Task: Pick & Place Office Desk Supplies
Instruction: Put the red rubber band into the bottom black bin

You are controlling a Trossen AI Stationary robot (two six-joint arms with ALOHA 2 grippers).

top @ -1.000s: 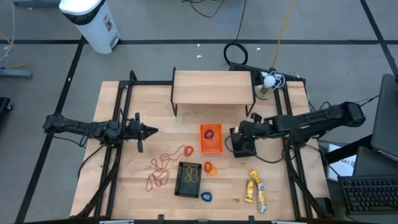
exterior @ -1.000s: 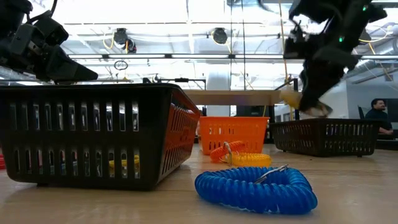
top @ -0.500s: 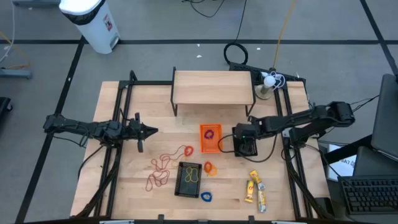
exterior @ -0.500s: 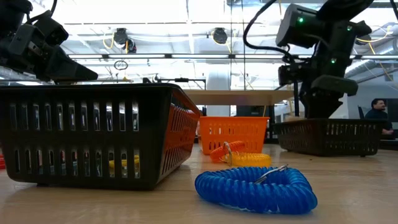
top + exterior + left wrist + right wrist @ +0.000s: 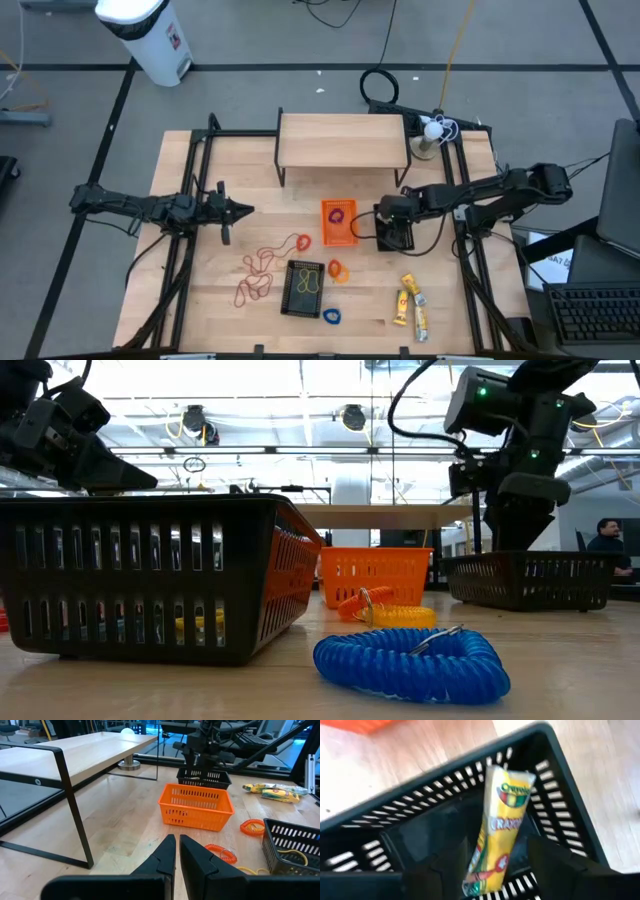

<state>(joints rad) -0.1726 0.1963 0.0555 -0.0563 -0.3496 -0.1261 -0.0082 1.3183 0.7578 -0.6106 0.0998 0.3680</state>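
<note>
My right end effector (image 5: 392,228) hangs right over the black basket (image 5: 397,238), fingers spread apart w/ nothing in them. Just under it, inside that basket, a yellow crayon packet (image 5: 499,830) leans on the basket wall, so I think that one is put away. My left end effector (image 5: 176,854) waits far off to the other side, above the tabletop (image 5: 250,225), fingers pressed together, holding nothing.

Three more yellow packets (image 5: 410,300) lie close by, toward the front edge. They look light, thin & a bit shiny, so maybe slippy. I'd pinch one across its middle, not at the ends. The red rubber bands (image 5: 262,270) are floppy & flat, hard to nip. The blue coil ring (image 5: 412,663) looks springy & soft
</note>
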